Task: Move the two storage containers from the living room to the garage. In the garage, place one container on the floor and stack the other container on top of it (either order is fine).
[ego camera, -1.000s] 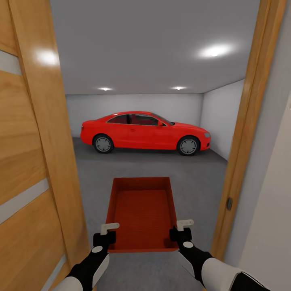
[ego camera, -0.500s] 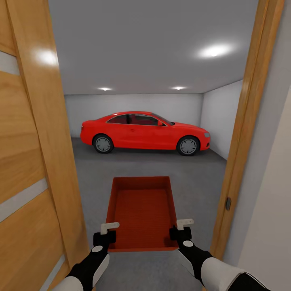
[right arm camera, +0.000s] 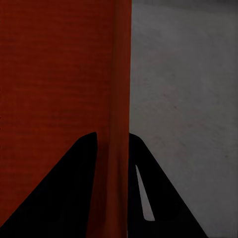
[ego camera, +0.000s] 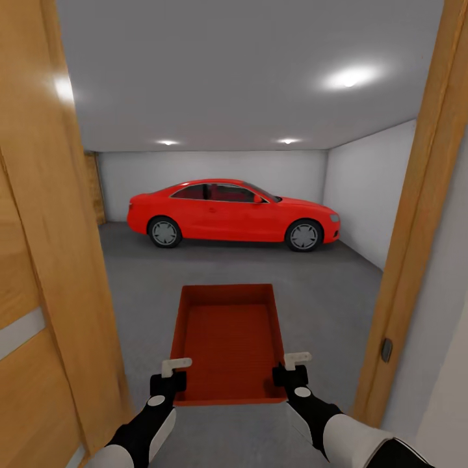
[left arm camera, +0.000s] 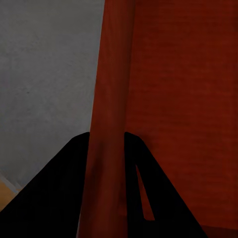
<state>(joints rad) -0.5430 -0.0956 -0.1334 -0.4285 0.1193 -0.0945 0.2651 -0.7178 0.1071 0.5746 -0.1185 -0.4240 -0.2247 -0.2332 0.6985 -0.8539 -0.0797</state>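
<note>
I hold one orange-red storage container [ego camera: 229, 338] level in front of me, over the dark grey garage floor [ego camera: 312, 286]. My left gripper [ego camera: 170, 377] is shut on its left wall near the front corner, and my right gripper [ego camera: 291, 370] is shut on its right wall. The left wrist view has the container wall [left arm camera: 111, 124] pinched between the dark fingers [left arm camera: 64, 188]. In the right wrist view the wall [right arm camera: 119, 99] sits between the fingers [right arm camera: 74, 193] the same way. The container is empty.
I am in a doorway: the open wooden door [ego camera: 39, 260] stands close on my left, the wooden frame post [ego camera: 416, 247] close on my right. Ahead, a red car [ego camera: 233, 213] is parked across the back of the garage, with pale walls around it.
The camera has moved forward through the doorway: door and frame have slid outward and more of the garage shows. The container sits the same in both grippers.
</note>
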